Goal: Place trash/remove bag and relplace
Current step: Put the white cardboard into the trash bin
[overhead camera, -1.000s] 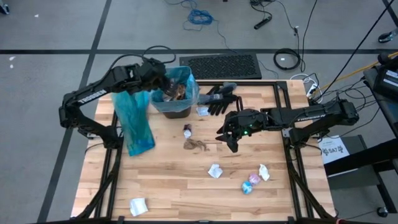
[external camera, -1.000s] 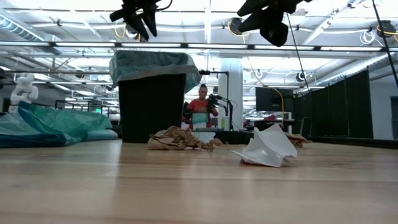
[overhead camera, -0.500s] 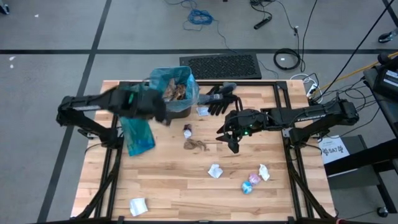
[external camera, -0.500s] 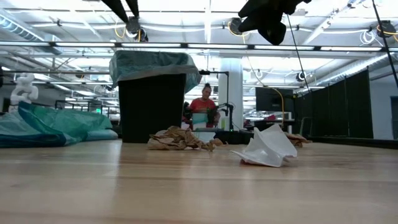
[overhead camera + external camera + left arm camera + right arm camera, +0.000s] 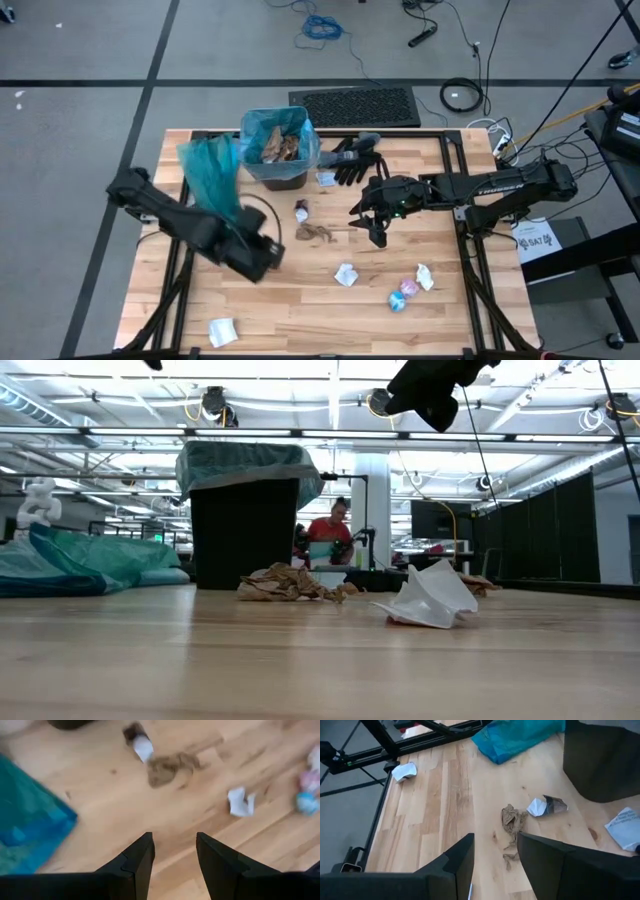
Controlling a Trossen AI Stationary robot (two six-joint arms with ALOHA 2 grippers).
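Scraps of trash lie loose across the table (image 5: 300,300): brown paper (image 5: 317,232) at frame centre, white paper (image 5: 345,274) below it, a shiny wrapper (image 5: 404,293) at lower right, another white scrap (image 5: 222,332) at lower left. Bin (image 5: 277,148) at upper centre, lined with a blue bag and already holding some trash; spare blue bag (image 5: 212,180) to its left; black gloves (image 5: 352,160) to its right. Left gripper (image 5: 262,256), fingers spread and empty, hovers left of centre. Right gripper (image 5: 374,222), also spread and empty, hangs right of the brown paper. Risks, as judged: both arms converging on the brown paper could collide; a shallow pinch could skid light scraps away; a low sweep of the left arm could snag the spare bag.
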